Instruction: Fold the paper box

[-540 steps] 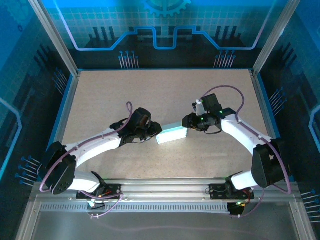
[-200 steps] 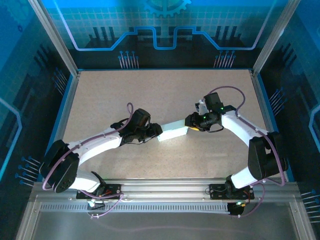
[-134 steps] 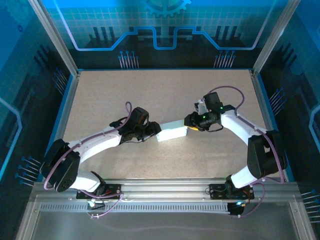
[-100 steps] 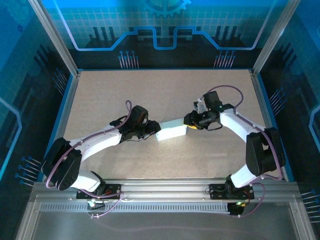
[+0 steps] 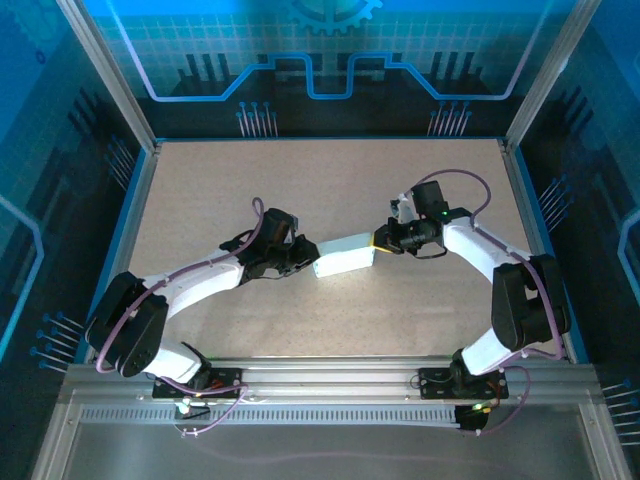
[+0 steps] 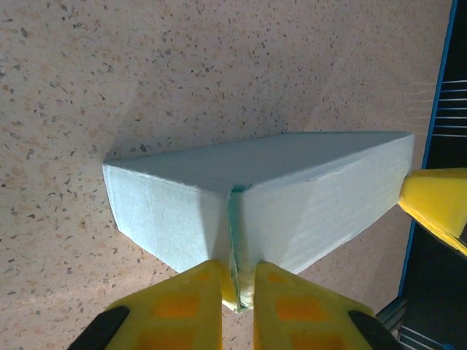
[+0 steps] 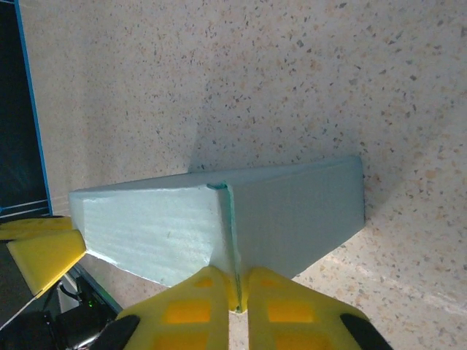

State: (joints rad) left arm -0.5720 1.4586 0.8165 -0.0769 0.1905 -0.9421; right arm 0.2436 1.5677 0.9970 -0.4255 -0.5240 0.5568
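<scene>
From above I see both arms stretched low over the table (image 5: 330, 180), meeting near its middle. The left arm (image 5: 190, 285) runs from its base up and to the right with its forearm lying almost flat. The left gripper (image 5: 308, 263) points right at the near-left end of the paper box (image 5: 343, 255). The right arm (image 5: 480, 255) bends at the elbow by the right edge and reaches back left, so the right gripper (image 5: 377, 243) faces the box's far-right end. The 2 grippers point at each other with the box between them, held slightly skewed.

On the left wrist camera, the left gripper (image 6: 237, 288) has its 2 yellow fingers pressed together on a thin card seam at the end of the box (image 6: 306, 182), with only card between them. On the right wrist camera, the right gripper (image 7: 237, 288) is likewise pinched closed on the card edge at the opposite end of the box (image 7: 292, 208). The box is folded up into a slim pale-blue block. I cannot tell whether its underside touches the table or hangs just above it.
</scene>
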